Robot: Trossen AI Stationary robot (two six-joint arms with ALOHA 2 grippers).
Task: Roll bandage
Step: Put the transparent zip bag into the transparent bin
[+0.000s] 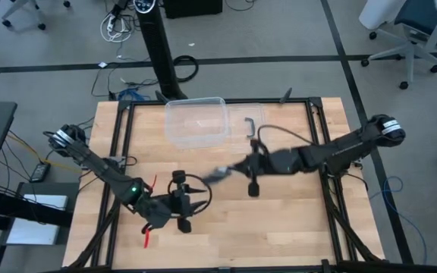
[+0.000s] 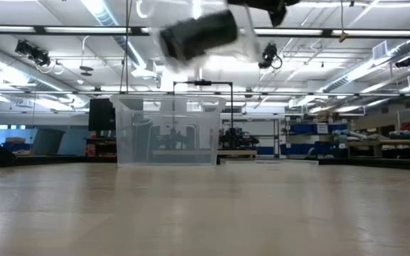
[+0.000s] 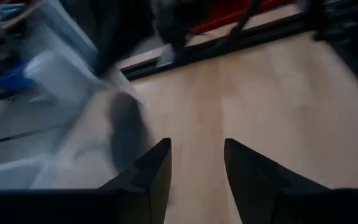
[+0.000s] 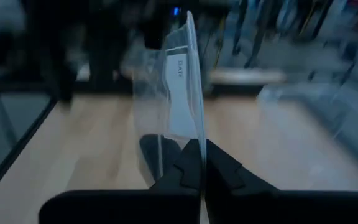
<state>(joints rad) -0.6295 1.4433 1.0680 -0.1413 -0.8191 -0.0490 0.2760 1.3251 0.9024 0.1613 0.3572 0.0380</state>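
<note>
The right gripper (image 1: 230, 170) is clenched on the edge of a crinkly clear plastic bag (image 4: 179, 99) and holds it up off the pale wooden table (image 1: 294, 227), near mid-table. Inside the bag, seen from table height, sits the bandage (image 2: 199, 34), a small matte black fabric roll, its long axis close to level and slightly tilted.

The left gripper (image 1: 182, 203), fingers released and parted with nothing between them, hangs at about seven o'clock from the bag. The roll therefore lies towards one o'clock from those jaws, though the right arm is much the nearer.

From overhead the bag is only a grey blur. The right wrist view shows its white label panel and the roll. The clear plastic box (image 1: 196, 121) stands at twelve o'clock.
</note>
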